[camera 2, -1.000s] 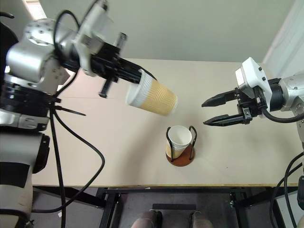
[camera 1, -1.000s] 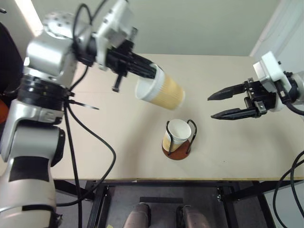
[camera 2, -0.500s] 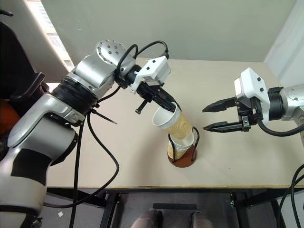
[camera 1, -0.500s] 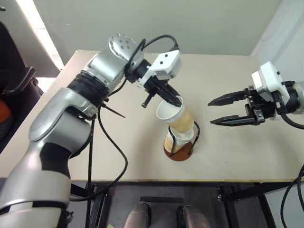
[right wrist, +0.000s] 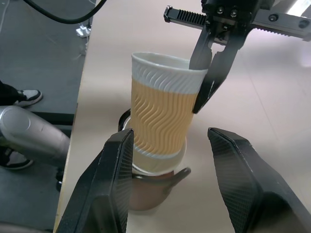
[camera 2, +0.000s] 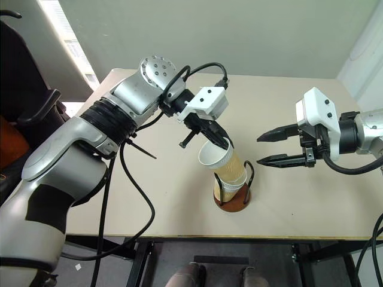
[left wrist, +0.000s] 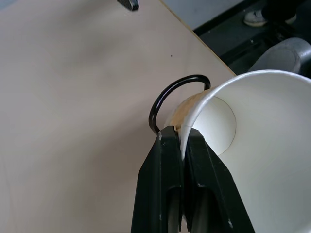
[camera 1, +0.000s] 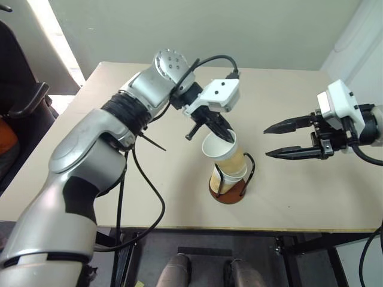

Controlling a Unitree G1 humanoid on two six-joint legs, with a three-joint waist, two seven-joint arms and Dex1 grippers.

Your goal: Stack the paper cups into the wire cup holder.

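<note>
A pale yellow-orange paper cup (camera 1: 222, 153) stands tilted, its bottom nested in a second paper cup (camera 1: 237, 174) that sits in the wire cup holder (camera 1: 227, 195). My left gripper (camera 1: 226, 135) is shut on the upper cup's white rim, one finger inside and one outside, as the left wrist view shows at the cup's edge (left wrist: 194, 116) beside a black wire loop (left wrist: 174, 91). My right gripper (camera 1: 267, 142) hangs open to the right of the holder, level with the cups and apart from them. In the right wrist view the upper cup (right wrist: 159, 121) stands between its fingers' lines but farther off.
The holder stands near the front edge of the beige table (camera 1: 305, 191). A dark chair (camera 1: 18, 101) is off the table's left side. Black cables hang from my left arm over the table's front left.
My left gripper has carried the cup down and to the right, from mid-air above the table onto the cup in the holder. The right gripper has stayed put and open.
</note>
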